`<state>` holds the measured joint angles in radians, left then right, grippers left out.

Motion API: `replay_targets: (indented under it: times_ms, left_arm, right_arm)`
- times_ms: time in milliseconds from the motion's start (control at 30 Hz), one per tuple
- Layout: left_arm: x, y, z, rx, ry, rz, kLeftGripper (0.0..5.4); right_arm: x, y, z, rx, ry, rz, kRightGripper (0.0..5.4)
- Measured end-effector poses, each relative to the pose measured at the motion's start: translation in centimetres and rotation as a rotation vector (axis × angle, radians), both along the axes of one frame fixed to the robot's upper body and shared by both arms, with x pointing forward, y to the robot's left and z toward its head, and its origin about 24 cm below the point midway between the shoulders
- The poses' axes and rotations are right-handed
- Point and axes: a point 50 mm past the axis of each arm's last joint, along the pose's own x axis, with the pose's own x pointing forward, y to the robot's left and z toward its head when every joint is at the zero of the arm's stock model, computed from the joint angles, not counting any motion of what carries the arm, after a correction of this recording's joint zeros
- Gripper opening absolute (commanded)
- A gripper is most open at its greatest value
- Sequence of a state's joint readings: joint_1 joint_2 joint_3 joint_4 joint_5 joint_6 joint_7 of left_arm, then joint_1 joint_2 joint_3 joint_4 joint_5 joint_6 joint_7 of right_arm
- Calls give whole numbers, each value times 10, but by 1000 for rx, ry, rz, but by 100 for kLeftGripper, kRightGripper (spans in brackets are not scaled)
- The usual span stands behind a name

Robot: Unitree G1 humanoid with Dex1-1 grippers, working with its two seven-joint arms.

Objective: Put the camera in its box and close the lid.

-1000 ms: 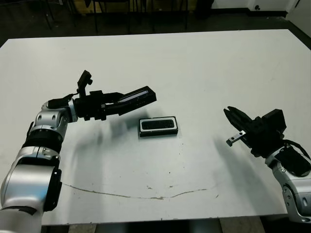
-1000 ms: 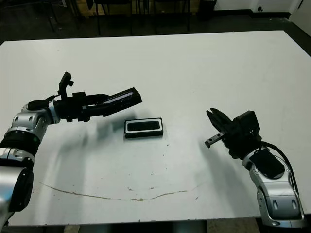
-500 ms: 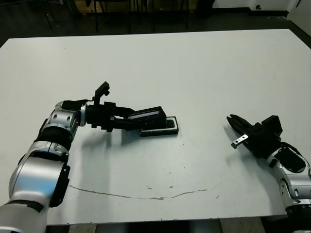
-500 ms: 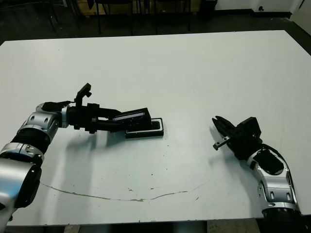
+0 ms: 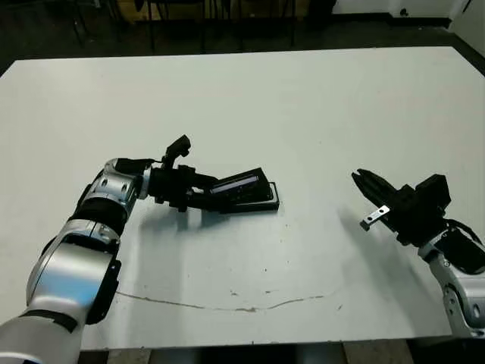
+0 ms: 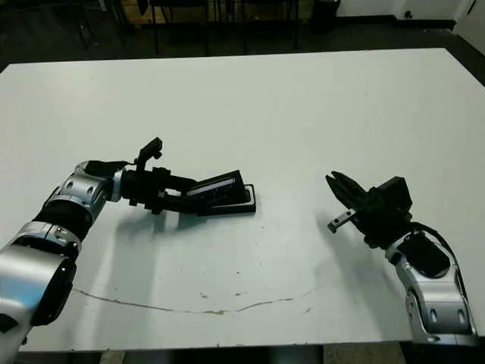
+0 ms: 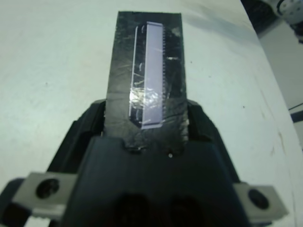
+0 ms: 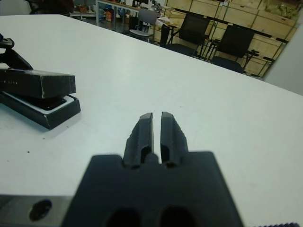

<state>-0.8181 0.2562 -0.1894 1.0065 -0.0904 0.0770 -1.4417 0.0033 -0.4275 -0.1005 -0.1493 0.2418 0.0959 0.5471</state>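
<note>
My left gripper [image 5: 214, 195] is shut on the near end of the lid [image 5: 242, 185], a flat black piece with a pale glossy strip [image 7: 152, 75]. The lid lies tilted over the box [image 5: 267, 202], its far end raised and its near end low. Only the box's right end and a little of its white lining [image 8: 53, 105] show. The camera is hidden under the lid. My right gripper [image 5: 364, 183] hovers low over the table well to the right of the box, its fingers [image 8: 143, 130] shut on nothing.
A thin dark mark [image 5: 227, 305] runs across the white table [image 5: 303, 114] near its front edge. Chairs [image 8: 199, 30] and shelving stand beyond the table's far side.
The left gripper has brought the lid down and to the right, from above and left of the box to lying tilted over it. The right gripper has only drifted slightly.
</note>
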Motion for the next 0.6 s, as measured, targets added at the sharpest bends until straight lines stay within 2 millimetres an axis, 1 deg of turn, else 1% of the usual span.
replay_targets:
  times_ms: [133, 467, 533, 600]
  left_arm:
    - [-2, -5, 2, -1, -33, -29, 274]
    - [-3, -9, 4, 3, -57, -51, 274]
    - [-3, -10, 3, 14, -67, -54, 274]
    - [-3, -12, 2, 36, -73, -52, 274]
  right_arm:
    - [0, -2, -2, -11, 8, -5, 0]
    - [9, -20, -29, 3, 70, -12, 0]
    - [9, -20, -29, 3, 70, -10, 0]
    - [8, -17, -24, 6, 51, 5, 0]
